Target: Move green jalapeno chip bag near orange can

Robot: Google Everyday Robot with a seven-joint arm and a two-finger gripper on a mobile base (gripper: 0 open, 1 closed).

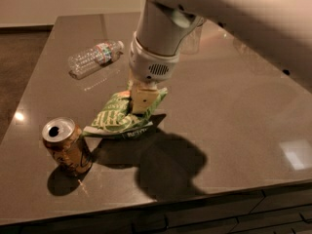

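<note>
The green jalapeno chip bag is light green with white lettering and hangs just above the brown table, left of centre. My gripper comes down from the white arm and is opening at the bag's right end. The orange can stands upright at the front left, its silver top and dark mouth hole showing. The bag's left tip is close to the can's upper right side.
A clear plastic water bottle lies on its side at the back left. The table's front edge runs along the bottom, with dark floor to the left. The arm's shadow falls on the table in front of the bag.
</note>
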